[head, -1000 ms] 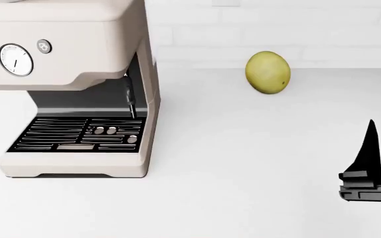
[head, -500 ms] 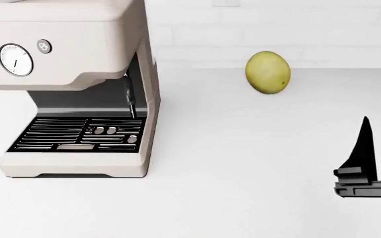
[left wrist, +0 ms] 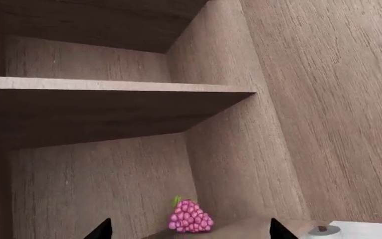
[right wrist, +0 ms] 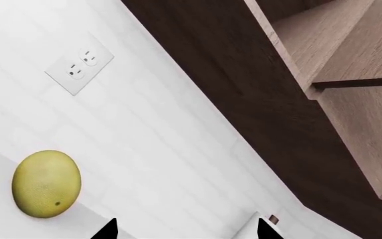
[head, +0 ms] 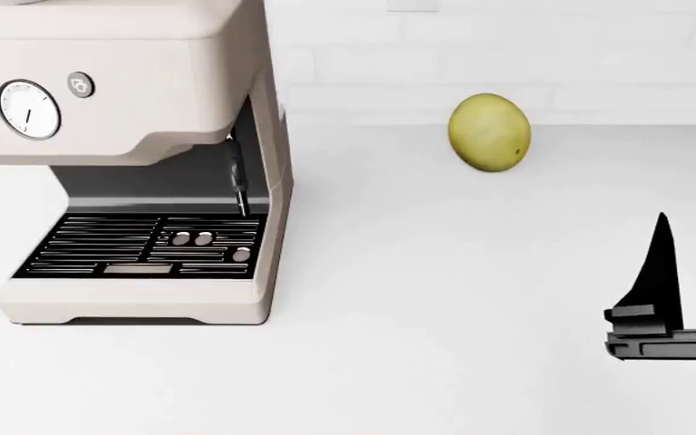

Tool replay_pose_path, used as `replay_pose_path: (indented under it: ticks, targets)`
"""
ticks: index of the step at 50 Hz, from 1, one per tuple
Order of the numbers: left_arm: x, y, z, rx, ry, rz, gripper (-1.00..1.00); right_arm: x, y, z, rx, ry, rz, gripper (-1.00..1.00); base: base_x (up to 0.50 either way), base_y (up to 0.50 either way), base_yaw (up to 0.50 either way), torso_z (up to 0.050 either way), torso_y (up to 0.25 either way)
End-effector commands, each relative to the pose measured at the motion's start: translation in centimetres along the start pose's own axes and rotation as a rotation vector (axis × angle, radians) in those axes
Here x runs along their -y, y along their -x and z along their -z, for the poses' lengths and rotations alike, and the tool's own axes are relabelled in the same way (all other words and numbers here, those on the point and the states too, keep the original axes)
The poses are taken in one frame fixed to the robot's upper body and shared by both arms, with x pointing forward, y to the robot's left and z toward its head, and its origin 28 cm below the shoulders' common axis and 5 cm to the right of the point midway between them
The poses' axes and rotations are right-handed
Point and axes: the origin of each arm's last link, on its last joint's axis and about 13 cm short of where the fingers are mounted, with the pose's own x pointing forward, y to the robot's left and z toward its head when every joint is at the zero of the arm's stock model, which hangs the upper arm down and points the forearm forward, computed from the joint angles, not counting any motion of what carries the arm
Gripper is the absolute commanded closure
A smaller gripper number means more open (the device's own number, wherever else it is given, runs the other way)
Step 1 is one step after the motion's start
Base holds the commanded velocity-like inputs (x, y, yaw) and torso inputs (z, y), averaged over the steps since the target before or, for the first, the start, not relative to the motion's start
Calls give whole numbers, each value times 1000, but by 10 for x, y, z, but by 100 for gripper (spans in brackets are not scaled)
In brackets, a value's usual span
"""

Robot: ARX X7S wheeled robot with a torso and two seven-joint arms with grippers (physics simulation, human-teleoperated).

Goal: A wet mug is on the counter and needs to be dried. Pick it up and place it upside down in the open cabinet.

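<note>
Mug nowhere in view, my right tool (head: 660, 272), tips spread apart, has crept left over the counter (head: 445, 299) since a second ago; the yellow-green fruit (head: 489, 132) stays put.

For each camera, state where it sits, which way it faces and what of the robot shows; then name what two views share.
Head view: on the robot's head, looking forward and down at the counter, espresso machine and yellow-green fruit; the right tool shows.
Left wrist view: near the left tool, facing the open cabinet and pink grapes; only fingertips show.
Right wrist view: near the right tool, facing the wall outlet; only fingertips show.
Shared: head and right wrist views both show the fruit; both wrist views show the cabinet.
</note>
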Motion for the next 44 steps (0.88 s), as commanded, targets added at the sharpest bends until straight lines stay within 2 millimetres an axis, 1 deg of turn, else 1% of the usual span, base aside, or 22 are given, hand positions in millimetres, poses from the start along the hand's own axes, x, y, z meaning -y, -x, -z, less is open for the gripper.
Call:
replay_pose_path:
  ticks: [1, 14, 27, 36, 44]
  targets:
    - [11, 23, 1, 8, 39, 80, -100, 0, 0, -1, 2, -1, -1, -100, 0, 0, 0, 0, 0]
    - [25, 52, 6, -19, 123, 166, -100, 2, -1, -4, 9, -1, -1, -100, 0, 0, 0, 0, 0]
    - [31, 76, 22, -59, 180, 193, -100, 0, -1, -3, 10, -3, -4, -100, 0, 0, 0, 0, 0]
    - [34, 88, 39, -95, 202, 193, -100, 0, 0, -2, 8, -5, -3, -100, 0, 0, 0, 0, 0]
    - [39, 97, 47, -118, 221, 206, -100, -1, 0, -2, 8, -7, -3, -100, 0, 0, 0, 0, 0]
